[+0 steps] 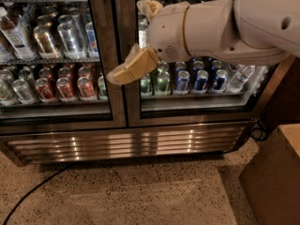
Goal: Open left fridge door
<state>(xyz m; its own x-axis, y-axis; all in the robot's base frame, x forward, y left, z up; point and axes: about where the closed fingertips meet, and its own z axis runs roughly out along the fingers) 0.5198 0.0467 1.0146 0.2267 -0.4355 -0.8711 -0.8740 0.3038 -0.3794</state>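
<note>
The fridge fills the upper view, with its louvred steel grille along the base. The left fridge door is closed, and red and silver cans show through its glass. The twin right door is also closed and shows green and blue cans. My white arm reaches in from the upper right, across the right door. My tan gripper points down-left in front of the dark centre strip where the two door frames meet, at the left door's right edge. I cannot tell whether it touches the frame.
A brown box stands on the floor at the lower right. A black cable runs over the speckled floor from the lower left towards the grille. More cables lie by the fridge's right bottom corner.
</note>
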